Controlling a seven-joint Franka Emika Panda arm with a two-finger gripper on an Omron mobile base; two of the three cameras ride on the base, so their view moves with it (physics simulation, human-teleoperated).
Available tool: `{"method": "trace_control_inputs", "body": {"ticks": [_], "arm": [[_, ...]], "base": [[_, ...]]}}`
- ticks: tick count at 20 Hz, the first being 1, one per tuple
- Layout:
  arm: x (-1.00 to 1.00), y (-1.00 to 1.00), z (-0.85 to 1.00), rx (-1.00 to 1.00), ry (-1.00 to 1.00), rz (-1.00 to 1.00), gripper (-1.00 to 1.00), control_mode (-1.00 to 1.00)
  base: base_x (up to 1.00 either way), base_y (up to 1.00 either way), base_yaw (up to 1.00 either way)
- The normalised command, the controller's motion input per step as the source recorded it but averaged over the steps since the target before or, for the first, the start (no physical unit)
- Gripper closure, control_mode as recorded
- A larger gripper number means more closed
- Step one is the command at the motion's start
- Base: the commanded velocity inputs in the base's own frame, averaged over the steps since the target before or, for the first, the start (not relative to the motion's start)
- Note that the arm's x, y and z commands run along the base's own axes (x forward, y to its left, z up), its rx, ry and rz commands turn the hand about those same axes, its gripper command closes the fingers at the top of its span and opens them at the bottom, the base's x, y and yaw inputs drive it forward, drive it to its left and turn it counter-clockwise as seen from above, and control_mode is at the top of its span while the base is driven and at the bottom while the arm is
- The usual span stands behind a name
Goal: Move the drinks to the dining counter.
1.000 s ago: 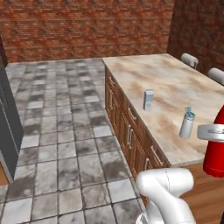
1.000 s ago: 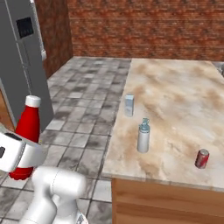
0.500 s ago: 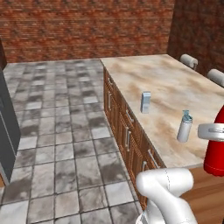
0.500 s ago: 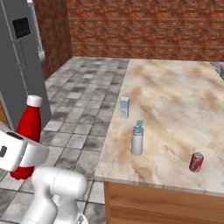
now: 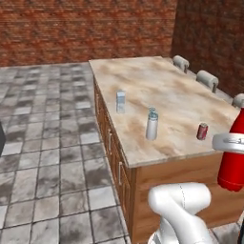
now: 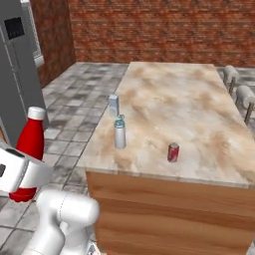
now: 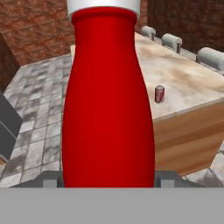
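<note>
Carrying the red bottle (image 7: 108,100) toward the counter (image 5: 181,102)
The hand (image 7: 108,179) is clamping it upright so it can stand ahead beside the grey bottle (image 5: 152,124) and soda can (image 5: 202,131)

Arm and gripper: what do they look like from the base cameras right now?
The arm is glossy white with thick, rounded tube segments. The gripper is a blocky white hand with a small dark patch on its side. No cables are visible.
</note>
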Motion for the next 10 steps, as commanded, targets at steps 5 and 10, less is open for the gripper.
{"method": "trace_control_inputs", "body": {"ticks": [5,10], "arm": [[0.00,0.00,0.00,0.00,0.00,0.00,1.00,1.00],[0.00,0.00,0.00,0.00,0.00,0.00,1.00,1.00]], "base": [[-0.67,-1.00,0.01],[-0.04,-1.00,0.12]]}}
